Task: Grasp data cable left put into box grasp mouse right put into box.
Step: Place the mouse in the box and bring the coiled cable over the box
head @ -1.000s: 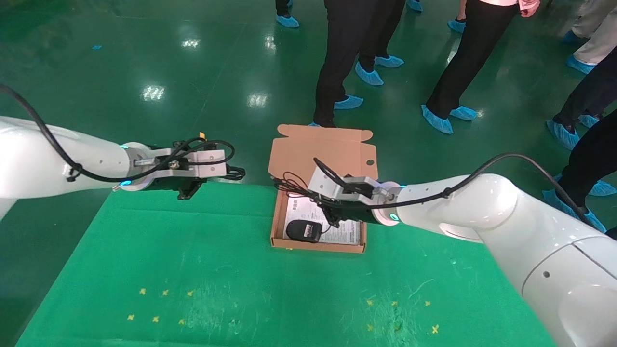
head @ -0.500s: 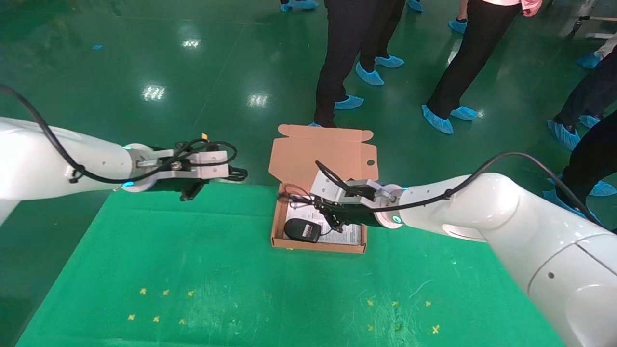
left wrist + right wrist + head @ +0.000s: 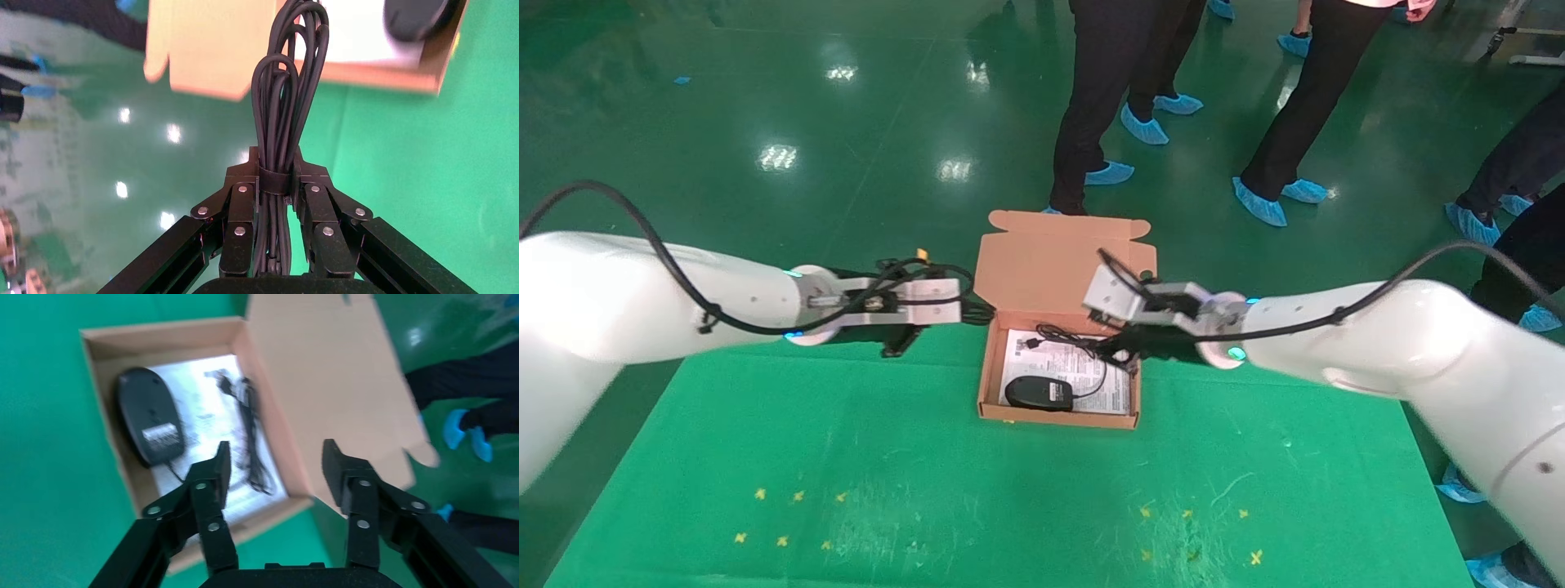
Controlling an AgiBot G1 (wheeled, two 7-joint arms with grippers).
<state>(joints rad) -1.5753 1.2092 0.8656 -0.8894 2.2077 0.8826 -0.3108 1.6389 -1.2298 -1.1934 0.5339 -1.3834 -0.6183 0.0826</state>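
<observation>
Two tools: I have both beside the box, one per side.
Left tool (image 3: 275, 184): clenched on the data cable (image 3: 283, 104), just off the box's left wall, above the counter (image 3: 846, 457).
Data cable: long axis runs straight out from my left tool, looped end pointing at the box.
Right tool (image 3: 275, 471): released, fingers spread with nothing between them, above the box's right edge.
Mouse (image 3: 1039, 393): label side up in the near-left part of the box (image 3: 986, 367), long axis left to right along the box; its cord (image 3: 1083, 359) trails toward the far side over the white sheet (image 3: 1115, 392).
Lid (image 3: 1050, 261): open, standing at the far side.
</observation>
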